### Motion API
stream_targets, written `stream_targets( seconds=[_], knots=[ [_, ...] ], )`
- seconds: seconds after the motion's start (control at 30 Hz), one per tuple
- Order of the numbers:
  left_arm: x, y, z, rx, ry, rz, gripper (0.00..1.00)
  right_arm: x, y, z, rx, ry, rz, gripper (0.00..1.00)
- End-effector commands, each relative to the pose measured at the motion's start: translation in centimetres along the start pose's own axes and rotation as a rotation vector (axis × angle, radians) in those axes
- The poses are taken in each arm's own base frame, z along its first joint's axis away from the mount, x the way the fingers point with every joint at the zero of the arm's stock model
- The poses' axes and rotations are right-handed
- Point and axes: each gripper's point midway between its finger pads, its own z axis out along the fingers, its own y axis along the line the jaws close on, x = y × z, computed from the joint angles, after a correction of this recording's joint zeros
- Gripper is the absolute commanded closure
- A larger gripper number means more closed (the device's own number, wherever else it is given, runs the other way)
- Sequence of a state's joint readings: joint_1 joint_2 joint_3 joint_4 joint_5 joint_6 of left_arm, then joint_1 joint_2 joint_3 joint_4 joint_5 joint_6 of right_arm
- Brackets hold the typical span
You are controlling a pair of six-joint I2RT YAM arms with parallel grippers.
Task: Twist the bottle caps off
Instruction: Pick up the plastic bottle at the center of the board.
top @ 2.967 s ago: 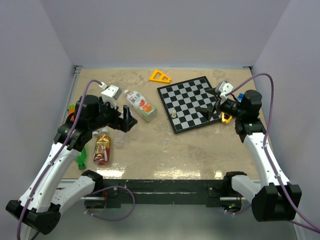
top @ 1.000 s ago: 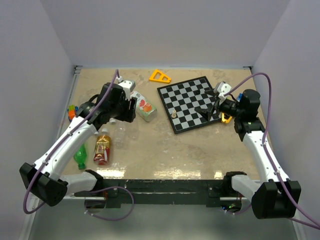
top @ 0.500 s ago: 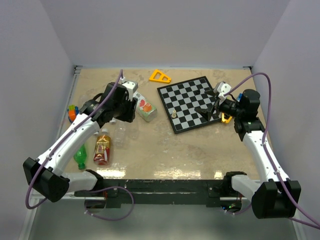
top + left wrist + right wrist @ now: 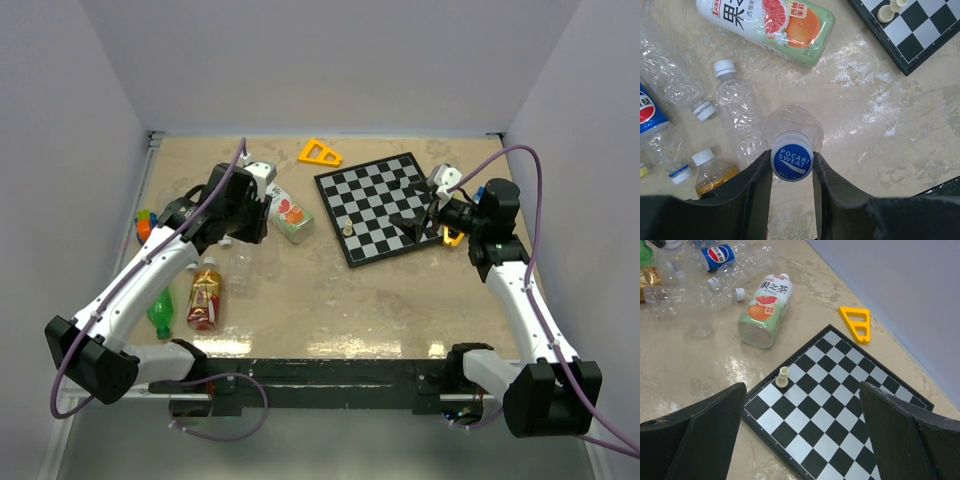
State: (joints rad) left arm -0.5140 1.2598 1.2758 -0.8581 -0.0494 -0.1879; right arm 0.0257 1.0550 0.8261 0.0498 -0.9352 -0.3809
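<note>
Cap: we see the blue cap [image 4: 791, 163], printed with white letters, sitting on the neck of the upright clear bottle [image 4: 805, 127].
Left gripper [image 4: 791, 158]: clenched on the blue cap, with a dark finger pressed against each side of it.
Upright clear bottle: it stands on the desk [image 4: 380, 300], left of centre, just beside the bottles that lie flat.
Right gripper [image 4: 802, 385]: released and holding nothing. Its fingers are spread wide above the chessboard [image 4: 840, 405].
Fruit-label bottle [image 4: 767, 25]: it lies on its side between the upright bottle and the chessboard, apart from both.
Lying clear bottle [image 4: 737, 117]: it rests flat just beside the upright one, and its white cap [image 4: 725, 67] is on.
Cola bottle [image 4: 647, 112]: we see only part of it at the left edge of the wrist view.
Red-yellow bottle [image 4: 205, 298] and green bottle [image 4: 160, 312]: they lie side by side near the desk's left front.
Chess piece [image 4: 783, 377]: pale and upright on the board's near-left part.
Yellow triangle [image 4: 856, 322]: it lies flat on the desk beyond the board.
</note>
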Motion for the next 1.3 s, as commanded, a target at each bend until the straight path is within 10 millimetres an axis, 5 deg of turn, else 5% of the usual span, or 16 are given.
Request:
stream_targets(
  seconds=[0.0,0.47,1.27],
  knots=[
    [-2.2,-1.7,-3.2,0.102,-0.095,0.029,1.0,-0.9,0.3,-0.1,-0.025,-0.018,-0.031,0.02],
    [-5.4,-8.1,-8.3,0.48,-0.281,0.033,1.0,-2.1,1.5,-0.8,-0.11,0.011,-0.103,0.02],
    [-6.8,-12.6,-5.9,0.607,-0.324,-0.018,1.0,-0.9,3.4,-2.5,-0.192,0.157,-0.232,0.02]
  ],
)
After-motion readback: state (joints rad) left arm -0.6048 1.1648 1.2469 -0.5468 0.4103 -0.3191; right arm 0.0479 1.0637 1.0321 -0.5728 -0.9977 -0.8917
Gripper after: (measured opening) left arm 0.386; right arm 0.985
